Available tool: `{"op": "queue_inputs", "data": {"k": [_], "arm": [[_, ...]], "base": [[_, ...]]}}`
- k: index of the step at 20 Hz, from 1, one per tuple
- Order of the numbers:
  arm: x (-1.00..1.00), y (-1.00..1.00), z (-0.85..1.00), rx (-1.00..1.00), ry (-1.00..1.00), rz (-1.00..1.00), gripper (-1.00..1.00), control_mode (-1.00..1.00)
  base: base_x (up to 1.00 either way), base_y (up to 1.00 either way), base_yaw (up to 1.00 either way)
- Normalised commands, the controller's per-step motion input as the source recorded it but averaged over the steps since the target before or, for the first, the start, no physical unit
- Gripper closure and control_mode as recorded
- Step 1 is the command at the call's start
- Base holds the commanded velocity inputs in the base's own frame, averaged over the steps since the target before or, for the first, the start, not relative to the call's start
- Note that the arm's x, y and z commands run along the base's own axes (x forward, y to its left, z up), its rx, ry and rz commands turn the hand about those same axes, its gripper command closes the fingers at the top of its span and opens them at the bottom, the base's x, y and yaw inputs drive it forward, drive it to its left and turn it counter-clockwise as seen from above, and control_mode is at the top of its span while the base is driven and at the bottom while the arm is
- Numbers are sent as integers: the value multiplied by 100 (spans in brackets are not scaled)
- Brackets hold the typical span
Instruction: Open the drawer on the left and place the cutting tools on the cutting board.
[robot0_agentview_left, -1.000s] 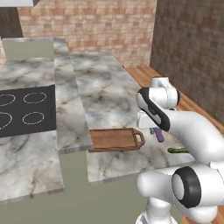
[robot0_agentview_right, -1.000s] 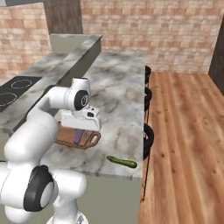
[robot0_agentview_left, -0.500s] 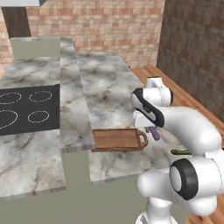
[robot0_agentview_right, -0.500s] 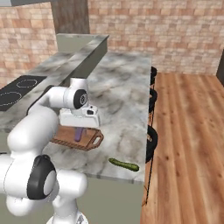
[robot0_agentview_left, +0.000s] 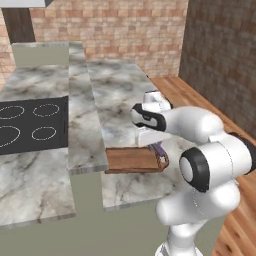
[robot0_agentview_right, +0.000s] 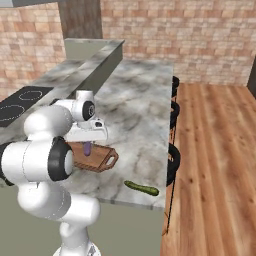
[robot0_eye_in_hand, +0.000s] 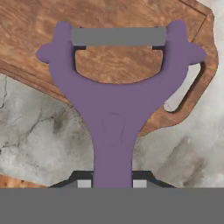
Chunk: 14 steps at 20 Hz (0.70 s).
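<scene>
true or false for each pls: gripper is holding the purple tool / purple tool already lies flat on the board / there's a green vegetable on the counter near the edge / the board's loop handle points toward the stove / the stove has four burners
1. The gripper is shut on the purple tool. True.
2. The purple tool already lies flat on the cutting board. False: it hangs from the gripper above the board's handle end.
3. A green vegetable lies on the counter near its edge. True.
4. The board's loop handle points toward the stove. False: it points away from the stove, toward the arm's side.
5. The stove has four burners. True.
</scene>
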Motion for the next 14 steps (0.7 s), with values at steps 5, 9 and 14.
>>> {"op": "queue_inputs", "data": {"k": [5, 9, 14], "arm": [[15, 29, -50, 5, 0, 6, 100, -100], [13, 20, -48, 13, 0, 0, 100, -100], [23, 23, -35, 13, 0, 0, 100, -100]], "base": [[0, 0, 0], [0, 0, 0], [0, 0, 0]]}}
